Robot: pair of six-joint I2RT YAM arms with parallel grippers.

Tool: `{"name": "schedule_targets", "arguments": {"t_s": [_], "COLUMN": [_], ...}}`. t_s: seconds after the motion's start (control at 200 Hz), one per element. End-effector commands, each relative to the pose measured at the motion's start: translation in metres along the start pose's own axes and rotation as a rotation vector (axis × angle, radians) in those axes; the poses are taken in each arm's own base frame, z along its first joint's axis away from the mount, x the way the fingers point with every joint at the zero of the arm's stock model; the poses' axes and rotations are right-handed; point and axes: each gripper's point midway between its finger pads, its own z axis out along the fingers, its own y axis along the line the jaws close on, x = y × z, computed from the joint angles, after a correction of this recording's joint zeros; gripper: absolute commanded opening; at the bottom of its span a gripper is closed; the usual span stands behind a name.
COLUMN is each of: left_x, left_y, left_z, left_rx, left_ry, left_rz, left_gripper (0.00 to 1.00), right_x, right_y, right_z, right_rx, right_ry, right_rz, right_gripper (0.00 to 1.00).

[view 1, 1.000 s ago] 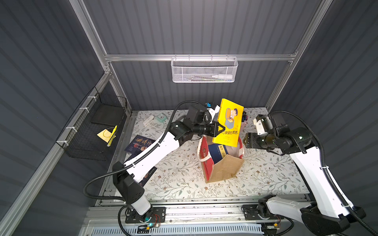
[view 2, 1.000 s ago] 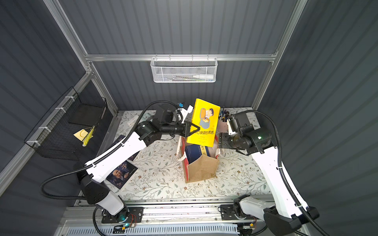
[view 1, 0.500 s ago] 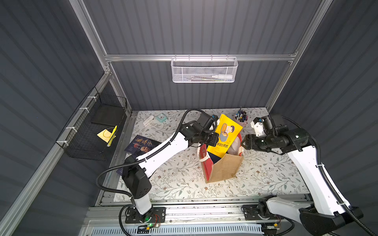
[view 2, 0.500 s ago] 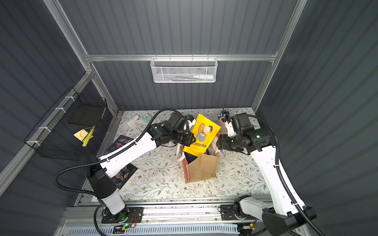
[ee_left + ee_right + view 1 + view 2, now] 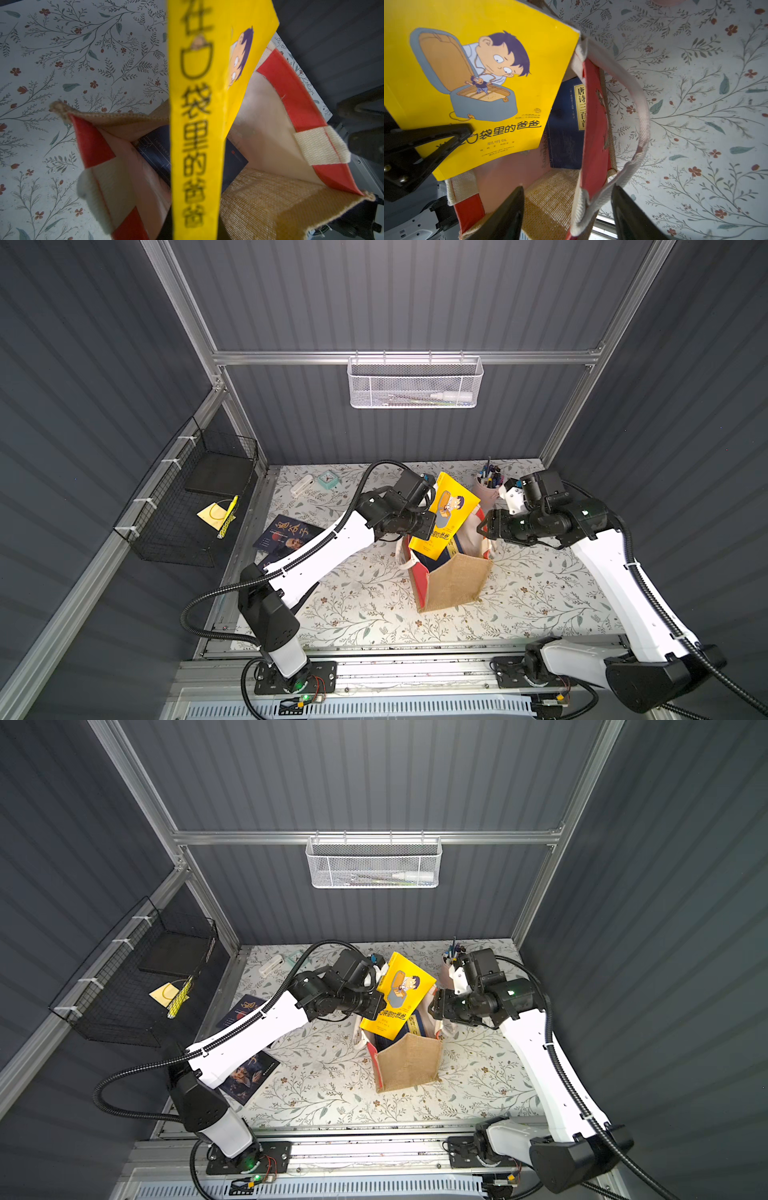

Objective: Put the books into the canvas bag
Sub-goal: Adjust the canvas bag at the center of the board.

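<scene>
Yellow book (image 5: 451, 506) (one) clenched in left tool (image 5: 430, 529); two navy books (image 5: 248, 1073) on table (image 5: 540, 593); right tool (image 5: 484, 526) spread.

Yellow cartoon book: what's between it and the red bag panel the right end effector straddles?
A blue book with a yellow title label, inside the canvas bag, in the right wrist view.

Yellow book (image 5: 446, 510) and blue book (image 5: 564, 124) crowd the canvas bag (image 5: 453, 585) mouth.

walls (image 5: 415, 302): dark ribbed | white mesh basket (image 5: 414, 383) on rail (image 5: 291, 357) | tabletop (image 5: 540, 593): floral, perhaps paper
</scene>
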Motion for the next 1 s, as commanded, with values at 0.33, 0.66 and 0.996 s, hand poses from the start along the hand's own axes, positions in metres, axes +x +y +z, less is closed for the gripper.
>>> {"name": "schedule_targets", "arguments": {"t_s": [0.33,0.66,0.996], "left_x": [0.02,0.021,-0.002], "left_y": [0.018,0.098,0.067], "left_z": [-0.017,-0.026,-0.024], "left_rx": [-0.068,-0.329,-0.144], "left_ry": [0.053,0.206,0.18], "left_rz": [0.08,0.077,-0.023], "left_gripper": [0.0,0.0,0.0], "right_x": [0.028,0.049,0.049], "right_y": [-0.017,0.037,0.045], "right_z": [0.02,0.024,0.031], "right_rx": [0.042,-0.087,-0.078], "right_ry": [0.126,0.043,-0.006], "right_rz": [0.017,0.067,0.082], "right_gripper": [0.16,0.09,0.06]}}
